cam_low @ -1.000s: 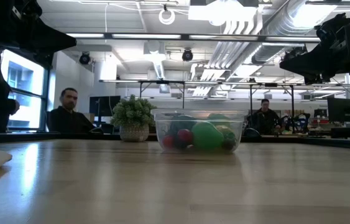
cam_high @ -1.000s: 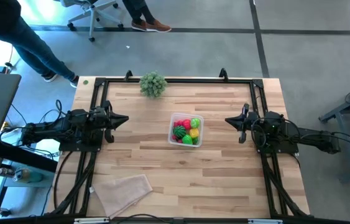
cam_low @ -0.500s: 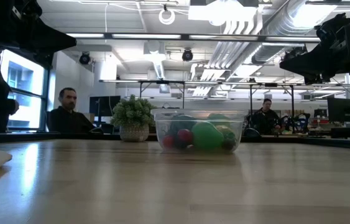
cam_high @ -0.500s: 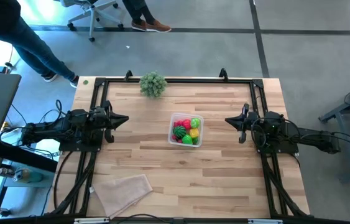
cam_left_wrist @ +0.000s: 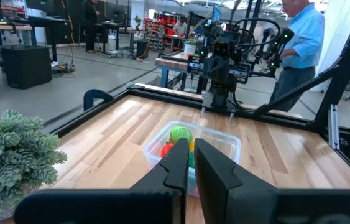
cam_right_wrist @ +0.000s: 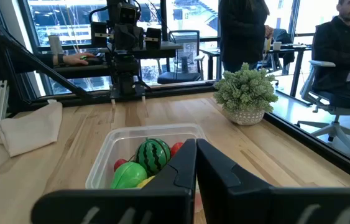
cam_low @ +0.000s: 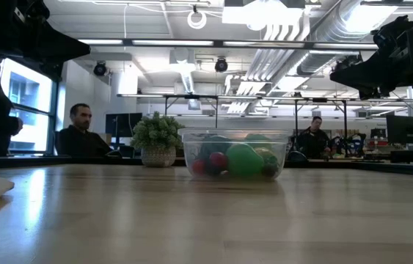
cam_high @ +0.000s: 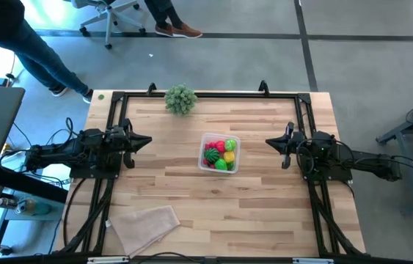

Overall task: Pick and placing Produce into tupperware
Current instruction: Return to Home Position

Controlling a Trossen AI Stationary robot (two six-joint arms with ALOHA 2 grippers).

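Wrapping up, it seems: your arms look parked at home, with nothing left to pick.
Your small clear plastic rectangular tupperware (cam_high: 221, 136), mid-way across the pale wooden table (cam_high: 265, 213), holds the red, green and yellow toy produce (cam_high: 219, 154); no piece shows outside it. Well apart on either side, the left gripper (cam_high: 146, 141) and the right gripper (cam_high: 268, 142) are pinched narrow and empty. You probably need no further move; the bushy grey-green plant (cam_high: 180, 98) and the beige folded cloth (cam_high: 146, 224) need no handling.

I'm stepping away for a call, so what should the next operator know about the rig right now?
Left gripper: shut, empty, at the left edge of the table.
Right gripper: shut, empty, at the right edge.
Tupperware: mid-table, with the produce inside.
Done: no loose produce shows on the table, so packing looks finished.
Left: probably nothing beyond confirming that both arms are home.
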